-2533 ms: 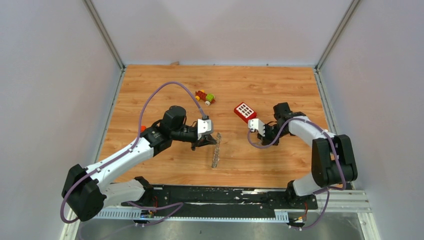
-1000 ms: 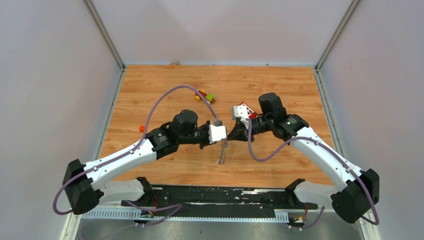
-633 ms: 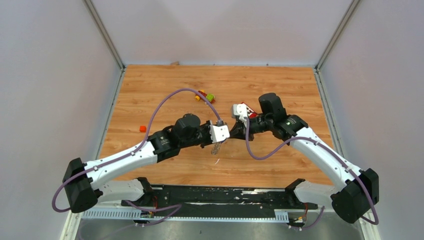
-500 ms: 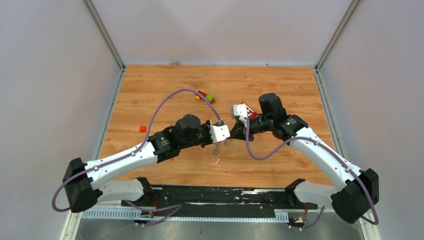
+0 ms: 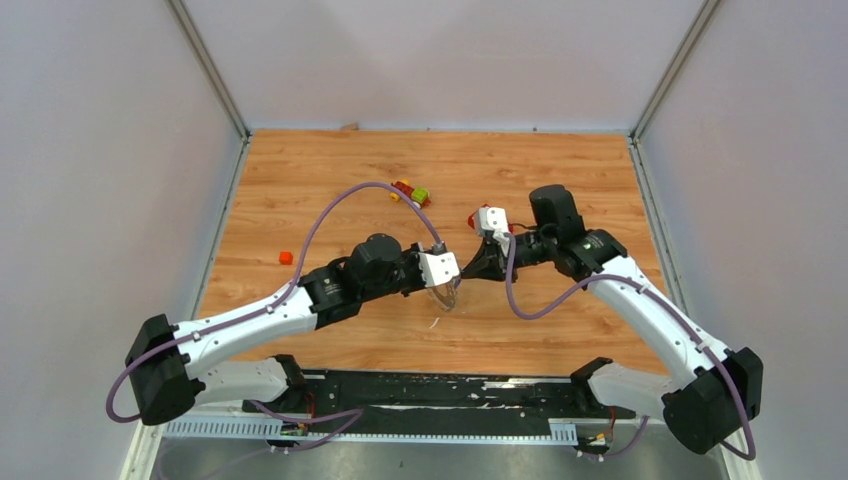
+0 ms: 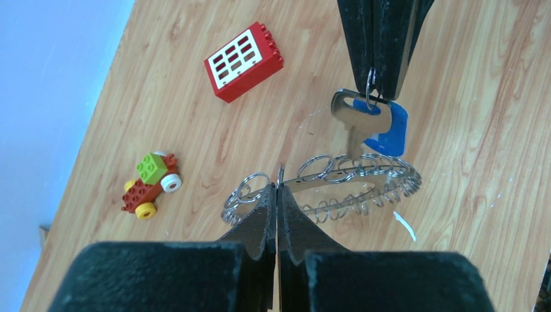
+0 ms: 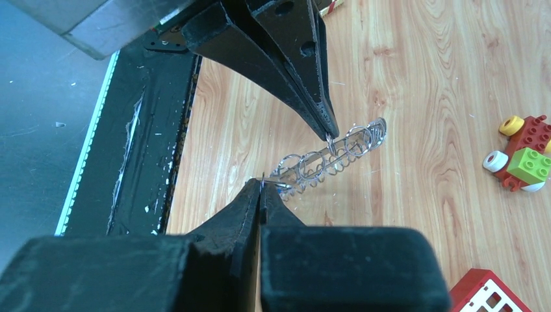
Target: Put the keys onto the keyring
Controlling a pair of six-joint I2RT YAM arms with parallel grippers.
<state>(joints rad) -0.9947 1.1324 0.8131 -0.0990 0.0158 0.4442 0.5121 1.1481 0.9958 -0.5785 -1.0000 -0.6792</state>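
Left end effector (image 6: 278,192) is clamped shut on the near rim of the keyring (image 6: 351,179), holding it over the middle of the counter (image 6: 468,162). Right end effector (image 6: 377,91) is pinched tight on the little loop carrying the keys (image 6: 364,120). They dangle right at the keyring's far edge.

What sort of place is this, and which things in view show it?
Probably a robotics lab test cell: a wooden table boxed in by plain pale walls, a left arm and a right arm bolted to a black rail at its near edge, and a small toy car.
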